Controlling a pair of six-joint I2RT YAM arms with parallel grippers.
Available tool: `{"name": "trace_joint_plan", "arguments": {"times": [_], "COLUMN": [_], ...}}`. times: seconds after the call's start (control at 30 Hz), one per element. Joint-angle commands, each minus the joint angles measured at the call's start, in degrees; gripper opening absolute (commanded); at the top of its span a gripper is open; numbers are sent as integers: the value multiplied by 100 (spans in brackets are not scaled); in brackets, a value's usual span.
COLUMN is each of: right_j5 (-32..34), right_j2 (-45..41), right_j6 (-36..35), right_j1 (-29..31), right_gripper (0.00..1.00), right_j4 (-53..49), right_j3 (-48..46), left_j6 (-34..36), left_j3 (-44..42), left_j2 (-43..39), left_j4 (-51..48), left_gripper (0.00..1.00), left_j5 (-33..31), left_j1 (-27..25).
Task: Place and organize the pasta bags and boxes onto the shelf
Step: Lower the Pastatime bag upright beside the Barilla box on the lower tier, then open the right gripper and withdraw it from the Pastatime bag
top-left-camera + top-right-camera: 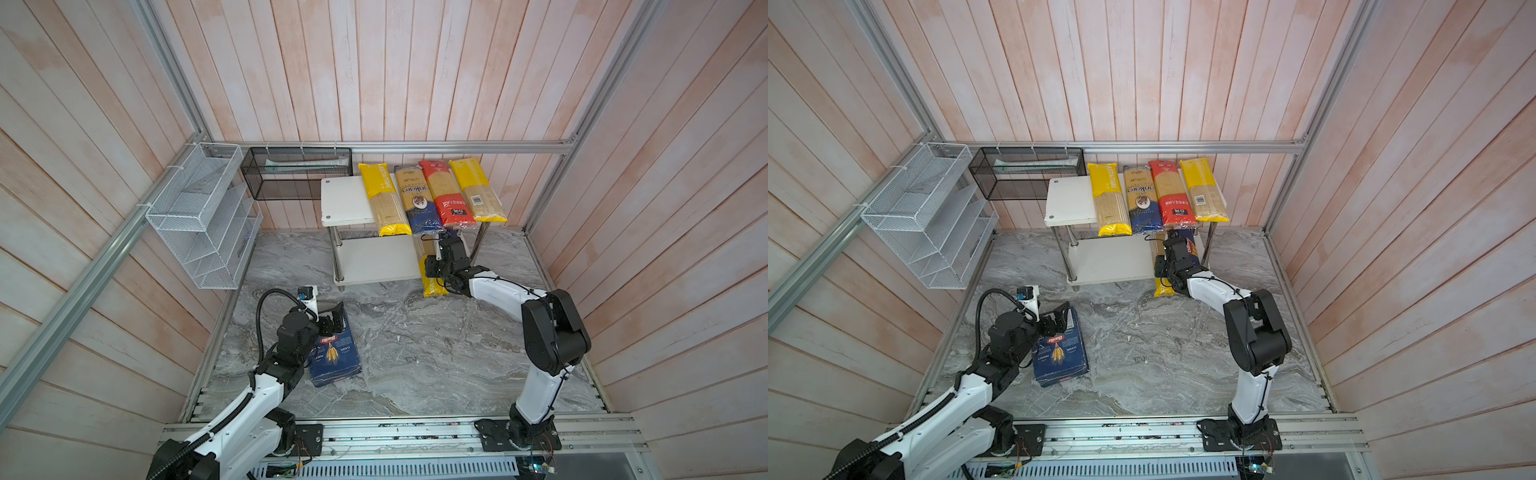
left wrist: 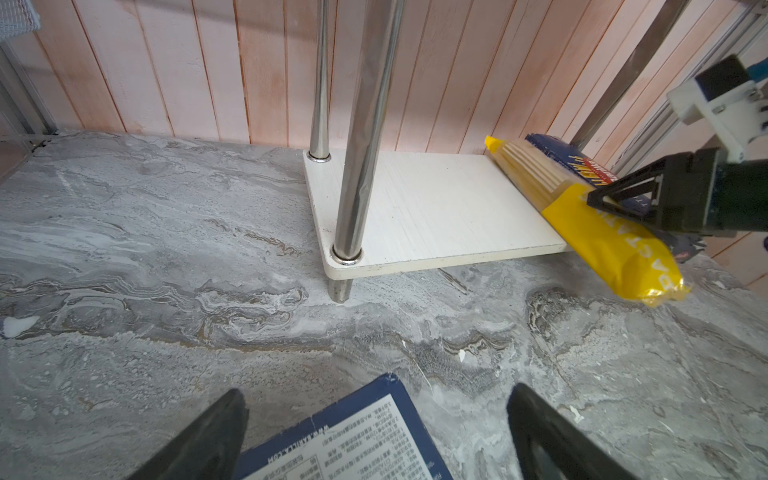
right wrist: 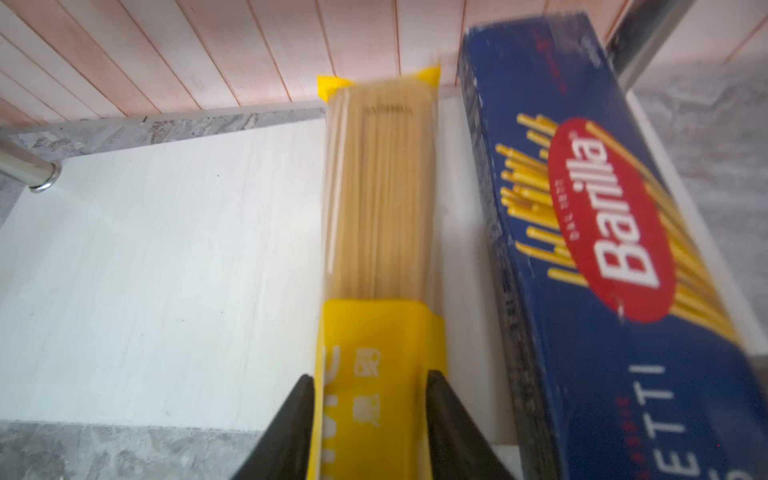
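On the top board of the shelf [image 1: 345, 199] lie a yellow bag [image 1: 384, 199], a gold-and-blue bag [image 1: 415, 199], a red bag [image 1: 446, 195] and another yellow bag [image 1: 478, 191]. A third yellow bag [image 3: 378, 208] lies on the lower board [image 3: 166, 270], its end overhanging, beside the narrow Barilla spaghetti box [image 3: 602, 249]. My right gripper [image 3: 370, 376] is open, its fingers flanking that bag's near end. The wide Barilla box [image 1: 336, 361] lies flat on the floor. My left gripper [image 2: 376, 390] hovers open over its far corner.
A white wire-mesh organizer [image 1: 199, 216] hangs on the left wall and a black mesh basket [image 1: 297, 172] on the back wall beside the shelf. Chrome posts [image 2: 361, 145] stand at the shelf's corners. Grey marble floor [image 1: 415, 353] lies between the arms.
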Motion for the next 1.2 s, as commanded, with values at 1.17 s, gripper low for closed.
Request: {"name": "trace_joint_plan", "arguments": {"times": [1.17], "right_j5": [-701], "right_j2": [-4576], "right_j6": [762], "right_j1": [1922], "right_gripper": [63], "right_j4": [732], "right_j3": [-4386], "left_j6": [-905], "left_j3": [1207], "left_j2": [-139], "left_j4": [-2133], "left_gripper": [99], "left_j5": [-551], "left_j1": [23]}}
